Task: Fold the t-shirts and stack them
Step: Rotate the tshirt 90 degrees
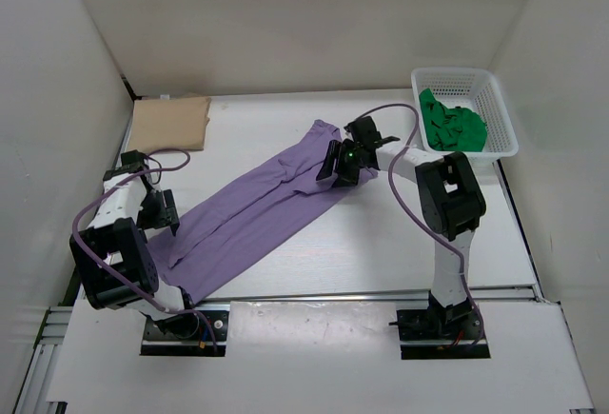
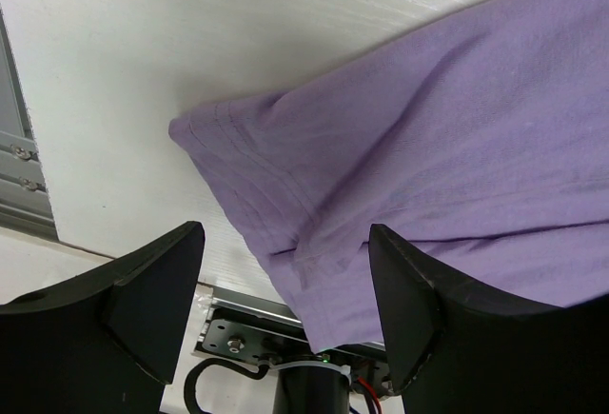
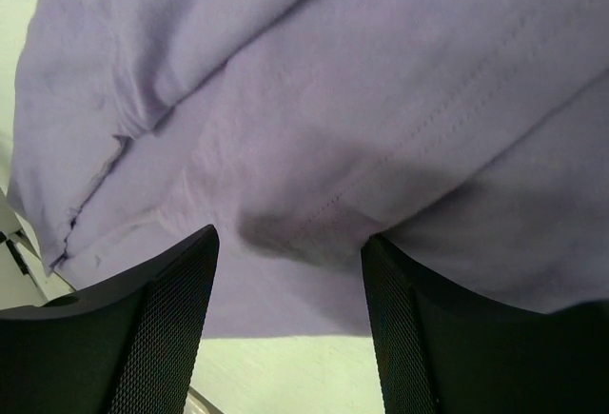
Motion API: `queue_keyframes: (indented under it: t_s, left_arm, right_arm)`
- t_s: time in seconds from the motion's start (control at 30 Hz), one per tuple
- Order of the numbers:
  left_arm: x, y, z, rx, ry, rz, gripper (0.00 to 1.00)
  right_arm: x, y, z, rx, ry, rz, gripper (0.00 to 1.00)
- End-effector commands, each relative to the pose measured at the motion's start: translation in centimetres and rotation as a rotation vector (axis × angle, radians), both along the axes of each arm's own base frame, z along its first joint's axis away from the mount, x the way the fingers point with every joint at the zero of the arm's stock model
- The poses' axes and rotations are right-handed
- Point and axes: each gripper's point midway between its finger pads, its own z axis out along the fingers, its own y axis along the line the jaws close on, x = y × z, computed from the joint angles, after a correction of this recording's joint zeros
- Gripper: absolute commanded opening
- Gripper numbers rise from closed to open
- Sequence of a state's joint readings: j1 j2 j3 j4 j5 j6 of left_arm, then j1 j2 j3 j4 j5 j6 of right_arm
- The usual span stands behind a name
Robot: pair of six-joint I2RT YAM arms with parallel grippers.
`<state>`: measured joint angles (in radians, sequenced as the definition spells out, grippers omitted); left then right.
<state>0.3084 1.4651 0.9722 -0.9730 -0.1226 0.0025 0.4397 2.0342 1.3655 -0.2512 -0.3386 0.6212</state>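
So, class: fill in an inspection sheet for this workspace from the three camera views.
Surface: white table.
Job's things: purple shirt folded lengthwise, lying diagonally; tan shirt folded, far-left corner; green shirt crumpled in basket.
Clutter: nothing seen.
Grippers: left gripper open over purple shirt's near end; right gripper open over its far end.
Cables: loose cables loop beside each arm.
Surroundings: white walls on three sides.

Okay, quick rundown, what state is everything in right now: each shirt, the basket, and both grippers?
purple t-shirt: folded lengthwise into a long strip, lying flat and diagonal, not gripped.
tan t-shirt: folded, lying far left.
green t-shirt: crumpled, unfolded, inside the basket.
basket: upright, holding the green t-shirt.
left gripper: open, over the purple t-shirt's near end.
right gripper: open, over its far end.
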Motion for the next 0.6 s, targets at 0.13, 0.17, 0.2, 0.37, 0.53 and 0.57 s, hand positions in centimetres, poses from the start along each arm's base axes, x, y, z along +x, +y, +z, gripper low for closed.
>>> queue_keyframes:
  t_s: [0.13,0.17,0.2,0.37,0.53,0.57]
  left_arm:
    - [0.3,-0.1,0.5,-0.002,-0.024,-0.001,0.81]
    - [0.0,-0.2,0.3,-0.005,-0.016,-0.001,0.81]
    - [0.0,-0.2,0.3,-0.005,-0.016,-0.001,0.81]
    - [0.0,-0.2,0.1,-0.008,-0.007,-0.001,0.81]
    - [-0.3,-0.3,-0.1,-0.010,0.002,-0.001,0.82]
    - [-0.7,-0.4,-0.5,-0.016,0.021,0.000,0.82]
  right_arm:
    - [0.9,2.1,1.6,0.126,-0.052,0.049,0.66]
    - [0.6,2.5,1.9,0.164,-0.034,0.058,0.66]
    - [0.7,2.9,2.3,0.188,-0.044,0.062,0.66]
    - [-1.6,4.2,2.7,0.264,0.022,0.100,0.64]
    - [-3.9,4.0,2.6,0.275,0.075,0.128,0.62]
    - [-4.4,3.7,2.1,0.264,0.087,0.132,0.62]
